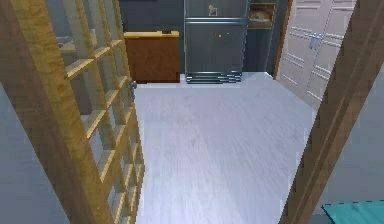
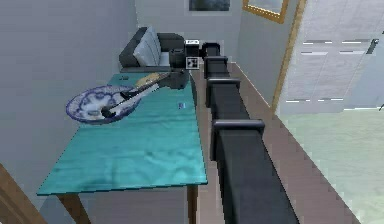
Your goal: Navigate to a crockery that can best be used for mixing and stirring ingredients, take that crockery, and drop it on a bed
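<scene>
Bowl held in gripper over table's left edge

Fwd view: paned door at left, door frame at right, floor btwn. Behind floor, centre: fridge, w/ cabinet just left of it; double doors at right. Arm side view: table left of arm; bowl held over table's left edge; gripper at bowl's right side; door far right.

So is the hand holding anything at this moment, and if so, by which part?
Yes: the hand holds a patterned bowl by its right side, above the teal table.
</scene>
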